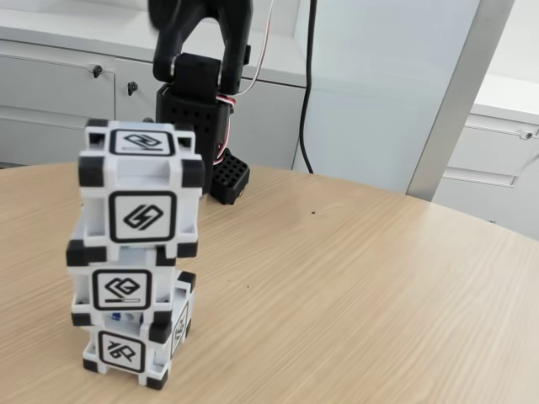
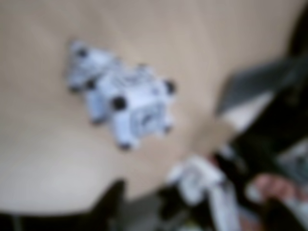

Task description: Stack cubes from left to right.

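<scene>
in the fixed view three cubes stand stacked at the near left of a round wooden table (image 1: 354, 278). the bottom cube (image 1: 135, 349) sits on the table, turned a little so one corner points toward the camera. the middle cube (image 1: 122, 286) rests on it, shifted slightly left. the top cube (image 1: 141, 198) sits on the middle one, overhanging a little to the right, its upper face showing a glyph. the stack looks uneven but upright.

behind the stack, at the far side of the table, stands the black arm (image 1: 198, 76) on its base, with red and white wires along it and a black cable hanging to its right. grey cabinets run along the far wall.

the wrist view is badly blurred. the cubes (image 2: 120, 103) show from above as one white cluster with black corners on the tan table, upper left of centre. dark arm parts lie along the bottom and right edges. whether the gripper is apart or together, i cannot tell.
</scene>
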Robot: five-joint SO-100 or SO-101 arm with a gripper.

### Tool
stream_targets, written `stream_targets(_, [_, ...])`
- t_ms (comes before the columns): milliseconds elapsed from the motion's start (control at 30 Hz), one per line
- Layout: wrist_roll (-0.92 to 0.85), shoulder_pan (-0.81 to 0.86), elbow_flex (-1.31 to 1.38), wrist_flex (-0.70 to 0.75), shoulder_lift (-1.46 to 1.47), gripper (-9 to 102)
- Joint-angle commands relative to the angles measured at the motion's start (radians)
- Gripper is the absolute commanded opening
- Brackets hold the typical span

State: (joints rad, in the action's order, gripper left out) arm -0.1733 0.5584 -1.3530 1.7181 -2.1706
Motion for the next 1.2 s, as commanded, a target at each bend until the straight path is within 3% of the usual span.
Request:
stream_targets(0, [0.06, -0.008, 0.028, 0.003, -0.083, 14])
stream_targets(167, [0.241, -0.052, 0.032, 0.002, -0.072, 0])
stream_targets(367, [0.456, -0.229, 0.043, 0.0, -0.089, 0])
stream_targets(633, [0.394, -0.457, 0.028, 0.0, -0.091, 0])
stream_targets(833, [0.388, -0.463, 0.034, -0.002, -0.126, 0])
stream_targets(1167, [0.37, -0.465, -0.006, -0.002, -0.425, 0])
